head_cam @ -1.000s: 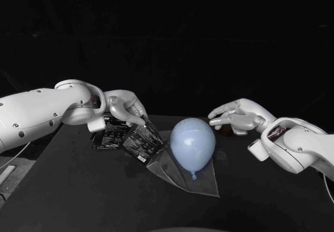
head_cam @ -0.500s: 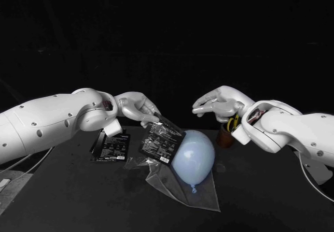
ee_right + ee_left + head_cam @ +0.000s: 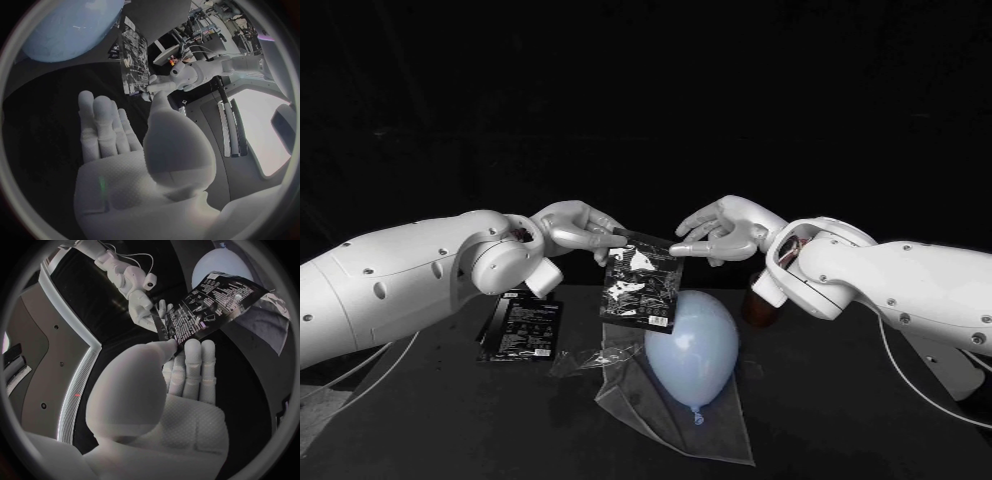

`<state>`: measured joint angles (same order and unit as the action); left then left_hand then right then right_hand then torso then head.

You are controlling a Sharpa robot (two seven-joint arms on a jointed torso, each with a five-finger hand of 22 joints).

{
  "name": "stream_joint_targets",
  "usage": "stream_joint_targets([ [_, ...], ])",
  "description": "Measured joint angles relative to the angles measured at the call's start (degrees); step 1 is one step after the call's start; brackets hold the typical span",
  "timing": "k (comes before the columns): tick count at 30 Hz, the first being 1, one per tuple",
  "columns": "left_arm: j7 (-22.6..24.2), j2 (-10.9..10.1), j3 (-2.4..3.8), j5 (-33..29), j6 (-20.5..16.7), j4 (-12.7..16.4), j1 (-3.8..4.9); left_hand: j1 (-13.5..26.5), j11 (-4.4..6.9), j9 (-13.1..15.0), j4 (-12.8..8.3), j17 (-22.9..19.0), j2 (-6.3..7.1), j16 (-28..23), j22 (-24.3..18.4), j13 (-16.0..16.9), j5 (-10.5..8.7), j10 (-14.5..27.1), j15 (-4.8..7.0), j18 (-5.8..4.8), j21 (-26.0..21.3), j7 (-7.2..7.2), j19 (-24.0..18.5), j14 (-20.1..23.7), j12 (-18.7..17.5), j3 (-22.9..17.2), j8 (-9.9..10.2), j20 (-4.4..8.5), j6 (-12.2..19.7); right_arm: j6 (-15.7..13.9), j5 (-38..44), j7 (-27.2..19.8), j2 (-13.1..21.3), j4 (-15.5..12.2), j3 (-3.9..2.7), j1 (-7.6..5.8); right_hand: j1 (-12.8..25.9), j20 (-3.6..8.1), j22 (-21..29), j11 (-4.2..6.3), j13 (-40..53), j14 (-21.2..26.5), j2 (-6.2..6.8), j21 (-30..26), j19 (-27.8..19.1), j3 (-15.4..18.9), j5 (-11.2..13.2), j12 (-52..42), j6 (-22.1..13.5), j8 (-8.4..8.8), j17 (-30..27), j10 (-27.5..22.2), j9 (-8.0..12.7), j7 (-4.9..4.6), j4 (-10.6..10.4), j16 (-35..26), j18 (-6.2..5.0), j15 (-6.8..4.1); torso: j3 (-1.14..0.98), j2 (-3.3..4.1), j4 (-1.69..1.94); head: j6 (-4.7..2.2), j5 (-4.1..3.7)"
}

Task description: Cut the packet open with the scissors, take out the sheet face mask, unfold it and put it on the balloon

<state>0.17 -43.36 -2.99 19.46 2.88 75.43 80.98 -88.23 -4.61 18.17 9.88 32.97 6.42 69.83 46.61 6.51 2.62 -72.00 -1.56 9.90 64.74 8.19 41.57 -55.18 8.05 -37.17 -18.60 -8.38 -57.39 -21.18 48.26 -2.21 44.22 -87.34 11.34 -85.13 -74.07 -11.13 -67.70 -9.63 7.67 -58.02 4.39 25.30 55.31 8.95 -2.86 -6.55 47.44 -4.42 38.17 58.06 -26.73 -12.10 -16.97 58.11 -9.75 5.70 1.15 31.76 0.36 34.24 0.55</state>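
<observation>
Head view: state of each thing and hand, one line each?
packet: off the table, hanging, pinched at a top corner by the left hand; no cut visible.
right hand: fingers apart, holding nothing, beside the packet's other top corner.
balloon: inflated, lying on the grey cloth.
second packet: flat on the table.

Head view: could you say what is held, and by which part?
The left hand pinches the packet by an upper corner; for the right hand, it cannot be told.
</observation>
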Motion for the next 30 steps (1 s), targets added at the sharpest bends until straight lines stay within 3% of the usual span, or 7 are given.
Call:
stream_joint_targets([
  [3, 1.3, -0.5, 0.00, -2.6, -1.6, 0.2, -0.14, 0.2, 0.00, 0.0, 0.0, 0.0, -0.06, 0.0, 0.0, 0.0, 0.00, 0.0, 0.00, -0.01, 0.0, -0.01, 0.0, 0.0, 0.0, 0.0, 0.0, 0.00, 0.0, -1.4, -2.5, -1.2, 0.7, 0.2, 0.01, 0.21, -2.9, -1.04, 5.1, -0.22, -1.1, 8.2, -1.05, -7.1, -5.4, 0.1, 0.0, -1.4, 1.1, -0.43, -5.3, 1.2, -0.3, -0.14, 0.3, -7.6, -0.27, 0.67, -0.02, -0.03, 0.00, -0.35, -0.23],
  [5, 2.6, -0.8, -0.03, -4.5, -2.6, 0.4, -0.31, 0.2, -0.01, 0.0, 0.0, 0.0, -0.05, 0.0, 0.0, 0.0, 0.00, 0.0, 0.00, -0.04, 0.0, -0.05, 0.0, 0.0, 0.0, 0.0, 0.0, 0.00, 0.0, -2.2, -4.6, -2.3, 1.3, 0.4, 0.03, 0.40, -4.1, -2.24, 9.8, -0.86, -2.2, 13.8, -1.39, -12.5, -9.0, 1.2, 0.0, -1.4, 1.2, -0.43, -9.5, 1.0, -0.3, -0.25, 0.3, -13.7, -0.44, 1.94, -0.02, -0.04, -0.01, -0.51, -0.29],
  [12, 7.0, -1.5, -0.04, -9.2, -4.3, 0.9, -0.54, 0.3, -0.01, 0.0, 0.0, 0.0, 0.01, 0.0, 0.0, 0.1, 0.00, 0.0, 0.00, -0.10, 0.0, -0.11, 0.0, 0.0, 0.0, 0.0, 0.0, 0.00, 0.1, -3.2, -9.9, -4.8, 1.8, 0.9, 0.10, 1.92, -6.0, -5.05, 19.6, -3.09, -4.0, 23.0, 1.01, -21.5, -14.6, 2.2, 0.0, 0.6, -3.0, 0.55, -17.7, -3.6, 0.3, 0.42, 0.1, -24.6, -0.45, 5.21, -0.02, -0.05, -0.06, -0.61, -0.21],
  [16, 8.4, -1.6, -0.03, -10.3, -4.4, 1.5, -0.58, 0.3, -0.01, 0.0, 0.0, 0.0, 0.02, 0.0, 0.0, 0.1, 0.00, 0.0, 0.00, -0.12, 0.0, -0.12, 0.0, 0.0, 0.0, 0.0, 0.0, -0.01, 0.1, -3.2, -11.9, -5.4, 1.4, 1.4, 0.15, 2.80, -5.6, -5.27, 23.6, -3.94, -4.0, 24.8, 3.16, -21.7, -17.8, 1.4, 0.0, 1.1, -5.0, 0.55, -20.3, -5.4, 0.7, 0.97, 0.1, -27.1, 0.80, 6.41, -0.05, 0.01, -0.06, -0.60, -0.19],
  [19, 9.1, -1.5, -0.03, -10.7, -4.4, 1.8, -0.60, 0.4, -0.01, 0.0, 0.0, 0.0, 0.08, 0.0, 0.0, 0.1, 0.00, 0.0, -0.01, -0.13, 0.0, -0.16, 0.0, 0.0, 0.0, 0.0, 0.0, -0.01, 0.2, -3.1, -13.2, -5.7, 0.8, 1.6, 0.15, 3.15, -5.4, -5.37, 25.3, -3.99, -4.0, 25.0, 3.64, -21.7, -18.3, 1.4, 0.0, 1.1, -5.5, 0.55, -21.2, -5.9, 0.8, 1.08, 0.1, -27.5, 0.93, 6.57, -0.04, 0.04, -0.06, -0.60, -0.18],
  [28, 10.4, -0.6, -0.03, -11.2, -4.4, 1.7, -0.62, 0.8, -0.03, 0.0, 0.0, 0.0, 0.08, 0.0, 0.0, 0.1, 0.00, 0.0, -0.01, -0.17, 0.0, -0.21, 0.0, 0.0, 0.0, 0.0, 0.0, -0.01, 0.2, -2.5, -16.4, -6.4, -1.4, 1.6, 0.15, 4.30, -5.4, -5.37, 29.4, -4.10, -3.9, 25.7, 3.57, -21.7, -20.4, 0.7, 0.0, 1.1, -6.4, 0.54, -23.1, -7.0, 0.9, 1.15, 0.0, -28.0, 0.95, 6.88, 0.00, 0.01, -0.09, -0.57, -0.23],
  [30, 10.5, -0.4, -0.03, -11.3, -4.4, 1.7, -0.62, 0.8, -0.03, 0.0, -0.2, 0.0, 0.09, 0.0, -0.1, 0.1, 0.00, 0.1, -0.02, -0.18, 0.0, -0.21, 0.0, 0.0, 0.0, -0.2, 0.0, -0.01, 0.2, -2.5, -17.2, -6.6, -1.7, 1.5, 0.15, 4.46, -6.1, -5.37, 30.1, -4.14, -3.8, 25.7, 1.50, -21.7, -20.4, 0.0, 0.0, 0.5, -6.2, 0.08, -23.4, -6.9, 0.9, 1.18, 0.3, -28.0, 0.96, 6.85, 0.00, -0.01, -0.07, -0.58, -0.29],
])
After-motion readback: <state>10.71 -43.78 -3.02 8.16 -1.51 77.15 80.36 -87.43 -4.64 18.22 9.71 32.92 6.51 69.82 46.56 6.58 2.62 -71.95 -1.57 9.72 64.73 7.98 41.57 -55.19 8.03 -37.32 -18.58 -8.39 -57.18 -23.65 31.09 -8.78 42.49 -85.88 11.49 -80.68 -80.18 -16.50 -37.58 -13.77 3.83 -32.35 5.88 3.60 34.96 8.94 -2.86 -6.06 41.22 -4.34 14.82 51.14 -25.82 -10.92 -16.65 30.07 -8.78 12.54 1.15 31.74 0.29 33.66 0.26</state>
